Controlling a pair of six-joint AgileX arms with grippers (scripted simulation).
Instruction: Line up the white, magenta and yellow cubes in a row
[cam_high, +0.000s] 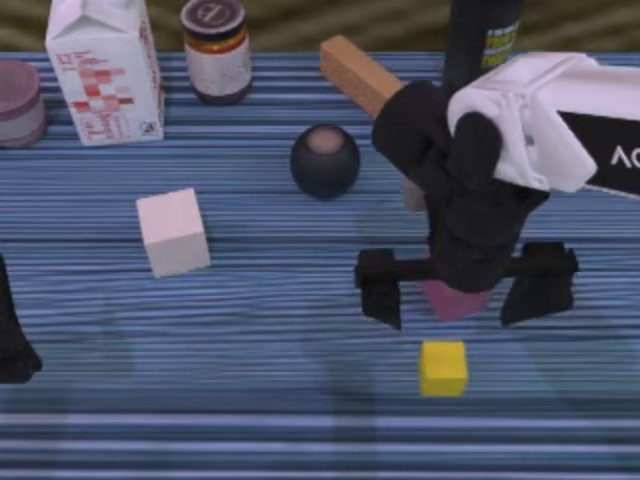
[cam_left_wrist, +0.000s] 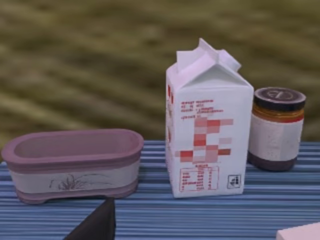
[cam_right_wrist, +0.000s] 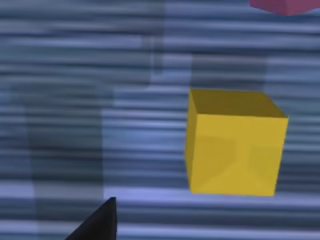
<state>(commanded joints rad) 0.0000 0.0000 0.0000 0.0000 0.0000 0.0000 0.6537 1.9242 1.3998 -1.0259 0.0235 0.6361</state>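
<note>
The right pincer (cam_high: 465, 285) hangs released, fingers spread wide, directly over the magenta cube (cam_high: 455, 298), which is mostly hidden beneath it; contact cannot be confirmed. The yellow cube (cam_high: 443, 367) lies near, at 6 o'clock of the magenta one. The white cube (cam_high: 174, 232) sits well apart, at 9 o'clock. The step in hand appears to be the magenta cube's pick or placement. Next, the white cube requires alignment. The left arm is parked at the left edge of the bench (cam_high: 300, 420).
</note>
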